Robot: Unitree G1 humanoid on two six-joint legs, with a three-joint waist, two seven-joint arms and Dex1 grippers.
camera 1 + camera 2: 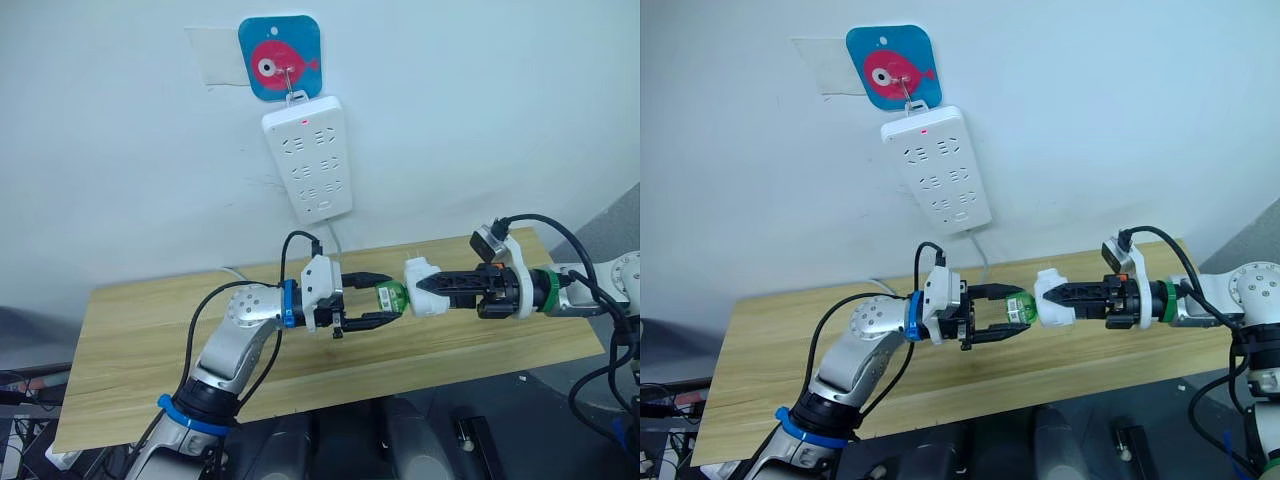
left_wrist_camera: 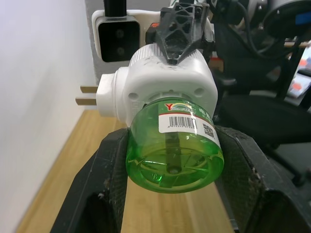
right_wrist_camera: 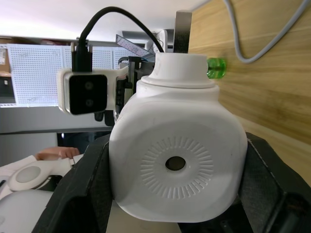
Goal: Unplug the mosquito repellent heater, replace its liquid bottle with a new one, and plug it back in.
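With the heater (image 1: 422, 274) clamped between our right gripper's (image 1: 432, 284) fingers and its green bottle (image 1: 391, 296) pinched between the left gripper's (image 1: 378, 298) fingers, both held above the table (image 1: 150, 340), we hold the heater steady and twist the bottle squarely.

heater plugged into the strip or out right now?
Out. The heater is held in the right gripper above the table, its two prongs bare, well clear of the power strip on the wall.

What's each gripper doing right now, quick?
Left gripper: closed on the green liquid bottle.
Right gripper: closed on the mosquito repellent heater.
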